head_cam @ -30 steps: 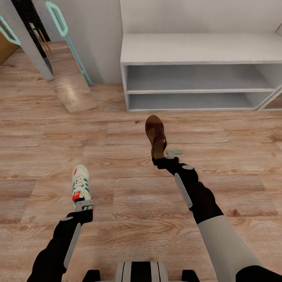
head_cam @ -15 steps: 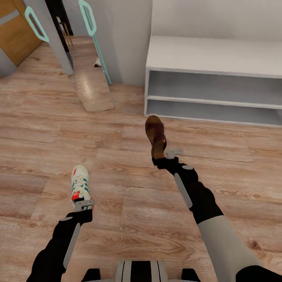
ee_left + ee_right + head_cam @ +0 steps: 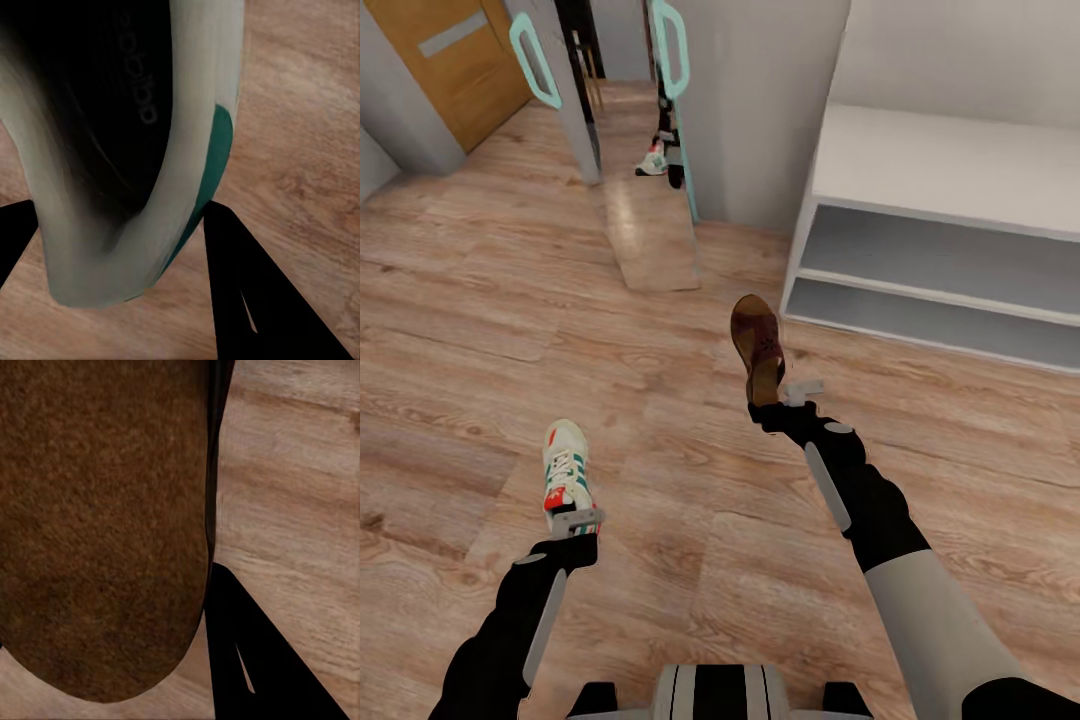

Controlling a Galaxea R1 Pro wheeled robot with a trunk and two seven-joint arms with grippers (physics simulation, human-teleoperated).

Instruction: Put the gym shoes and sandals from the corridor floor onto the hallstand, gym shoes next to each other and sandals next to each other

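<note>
1 gym shoe (image 3: 565,470) is held clamped by its heel in the left gripper (image 3: 576,520), and 1 sandal (image 3: 757,347) likewise in the right gripper (image 3: 785,393), both above the corridor floor (image 3: 480,330). The hallstand (image 3: 950,170) is seen off to the right. Either shoe, being gripped at 1 end only, could be swung loose or knocked against a shelf edge during placement.

Wood-plank floor (image 3: 660,520) thruout; grey wall (image 3: 760,110) at 12 o'clock, orange-brown door (image 3: 455,60) w/ a grey plate at 11.
</note>
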